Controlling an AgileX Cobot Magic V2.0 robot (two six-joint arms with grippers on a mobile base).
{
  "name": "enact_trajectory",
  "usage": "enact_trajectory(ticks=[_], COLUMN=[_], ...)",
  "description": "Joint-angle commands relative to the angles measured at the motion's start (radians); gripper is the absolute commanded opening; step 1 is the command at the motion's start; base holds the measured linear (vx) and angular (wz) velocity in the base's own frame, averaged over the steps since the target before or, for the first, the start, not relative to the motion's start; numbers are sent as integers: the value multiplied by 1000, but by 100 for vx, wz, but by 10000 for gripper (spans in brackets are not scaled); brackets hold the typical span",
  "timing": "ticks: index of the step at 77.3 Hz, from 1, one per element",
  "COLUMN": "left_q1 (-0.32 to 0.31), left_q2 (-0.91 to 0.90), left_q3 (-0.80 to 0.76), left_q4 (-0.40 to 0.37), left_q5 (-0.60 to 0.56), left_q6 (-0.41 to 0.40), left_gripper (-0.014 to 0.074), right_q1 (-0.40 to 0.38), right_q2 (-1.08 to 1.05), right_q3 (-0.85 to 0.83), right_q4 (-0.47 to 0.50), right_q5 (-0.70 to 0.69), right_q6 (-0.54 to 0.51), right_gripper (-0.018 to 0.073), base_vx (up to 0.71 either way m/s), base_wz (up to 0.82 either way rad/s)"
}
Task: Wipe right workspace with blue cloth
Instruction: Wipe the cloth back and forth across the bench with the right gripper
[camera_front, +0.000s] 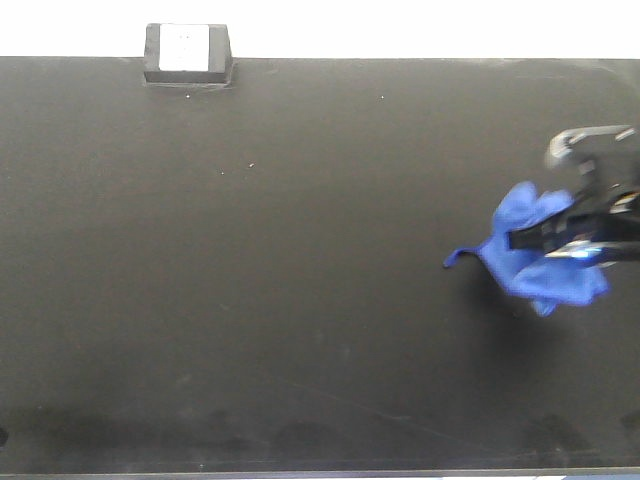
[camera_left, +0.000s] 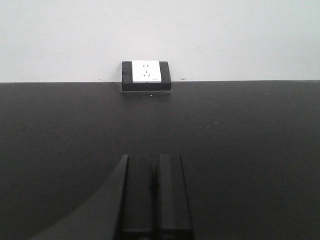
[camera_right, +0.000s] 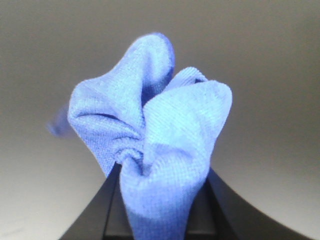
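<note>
While the right gripper (camera_front: 562, 238) is clamping the blue cloth (camera_front: 530, 255), the front view is showing both at the right side of the black table (camera_front: 300, 320), near its right edge. Cloth is bunching around the fingers, with one thin corner trailing out to the left. It's hanging above the surface; a shadow is lying under it. A black box with a white face (camera_front: 188, 52) is sitting at the far edge, left of centre, well apart from the cloth.

Left wrist view: left gripper (camera_left: 153, 167) is sitting over bare table with fingers pressing together, only a thin seam between them, gripping nothing. It's pointing toward the box, whose white face is showing socket holes, backed by a pale wall (camera_left: 160, 30).

Right wrist view: cloth is filling mid-frame, its lower part being pinched between the two dark fingers (camera_right: 111, 205), folds fanning upward. Background is blurring out.
</note>
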Motion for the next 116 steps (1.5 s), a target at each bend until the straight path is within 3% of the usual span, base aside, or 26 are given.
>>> enact_trajectory(ticks=[1,17,24,38,46,57,74,82,87,97,116], left_q1=[0,0,0,0,0,0,0,0,0,0,0], left_q2=[-10,-10,-10,-10,-10,-10,-10,-10,-10,-10,-10], left_q3=[-25,-25,-25,-25,-25,-25,-25,-25,-25,-25,-25], left_q4=[-3,-3,-3,-3,-3,-3,-3,-3,-3,-3,-3], left_q5=[-84,-84,-84,-84,-84,-84,-84,-84,-84,-84,-84], left_q6=[1,0,0,1,1,1,0,0,0,0,0], left_gripper=[-6,-6,-6,-6,-6,-6,-6,-6,-6,-6,-6], right_q1=[0,35,130,400,443,331,-25,-110,-107,22,455], right_q2=[31,96,96,96,96,96,96,96,96,96,96], right_q3=[-35,-35,-35,-35,-35,-35,-35,-35,-35,-35,-35], right_q4=[7,62,102,162,164,152,152,154,167,196,253], right_q5=[-83,-117,-124,-153,-190,-191,-162,-156,-167,-158,-200], right_q6=[-30,-59,-123,-193,-167,-163,-165,-201,-206,-216,-208], right_gripper=[-4,-4,-4,-4,-4,-4,-4,-4,-4,-4,-4], base_vx=[0,0,0,0,0,0,0,0,0,0,0], base_wz=[0,0,0,0,0,0,0,0,0,0,0])
